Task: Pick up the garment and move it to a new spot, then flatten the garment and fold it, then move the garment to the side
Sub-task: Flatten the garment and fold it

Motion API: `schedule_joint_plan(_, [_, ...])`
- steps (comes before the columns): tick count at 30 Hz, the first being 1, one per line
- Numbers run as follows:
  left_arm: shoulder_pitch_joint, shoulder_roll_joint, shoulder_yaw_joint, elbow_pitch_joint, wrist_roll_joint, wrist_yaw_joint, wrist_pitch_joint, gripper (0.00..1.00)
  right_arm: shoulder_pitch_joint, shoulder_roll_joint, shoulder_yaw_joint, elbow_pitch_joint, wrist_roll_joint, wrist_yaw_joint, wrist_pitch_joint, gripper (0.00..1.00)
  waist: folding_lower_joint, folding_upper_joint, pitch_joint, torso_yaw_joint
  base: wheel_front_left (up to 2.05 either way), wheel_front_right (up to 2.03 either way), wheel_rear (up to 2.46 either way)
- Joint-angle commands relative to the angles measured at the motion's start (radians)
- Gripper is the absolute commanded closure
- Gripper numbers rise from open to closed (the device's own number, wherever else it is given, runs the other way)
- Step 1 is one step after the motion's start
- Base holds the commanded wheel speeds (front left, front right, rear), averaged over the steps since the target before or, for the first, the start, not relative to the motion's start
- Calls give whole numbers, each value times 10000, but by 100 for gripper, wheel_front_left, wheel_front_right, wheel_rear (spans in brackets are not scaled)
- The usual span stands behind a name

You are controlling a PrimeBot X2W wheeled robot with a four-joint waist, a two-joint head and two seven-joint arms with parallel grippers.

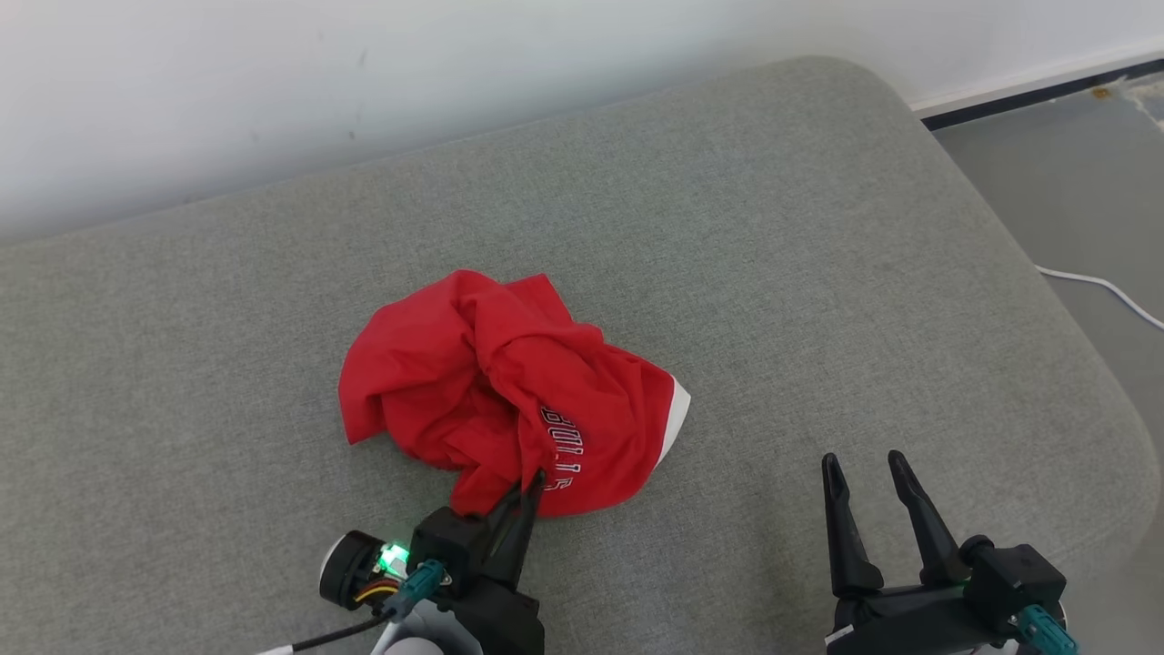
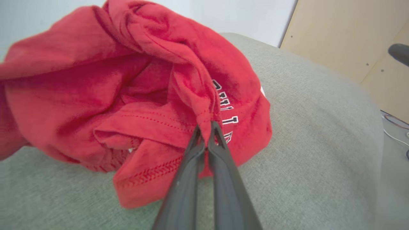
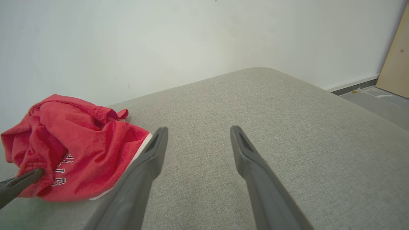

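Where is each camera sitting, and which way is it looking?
Head view: up on the robot's head, looking down at the red garment on the grey cushion; left gripper and right gripper show at the bottom.
Left wrist view: on the left wrist, looking along its shut fingers, which pinch the garment's fold.
Right wrist view: on the right wrist, looking across the cushion to the white wall; its open fingers rise from below.
Shared: all three show the garment and cushion.
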Motion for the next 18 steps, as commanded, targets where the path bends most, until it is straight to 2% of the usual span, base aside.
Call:
schedule_joint_plan(1, [-135, 7, 46, -25, -142, 25, -31, 100, 86, 13, -68, -18, -138, -22, -7, 0, -1, -1, -96, 113, 0, 0, 0])
schedule_joint_plan(5, [-201, 5, 72, -772, -394, 89, -32, 100, 218, 16, -192, -37, -187, -22, -7, 0, -1, -1, -277, 553, 0, 0, 0])
schedule_joint_plan(13, [346, 25, 481, -3021, -520, 111, -32, 100, 499, 16, -314, 1, -95, -22, -7, 0, -1, -1, -727, 1986, 0, 0, 0])
schedule_joint_plan(18, [1170, 510, 1075, -4215, -330, 202, -31, 100, 598, 10, -189, -22, 5, -22, -9, 0, -1, -1, -879, 2836, 0, 0, 0])
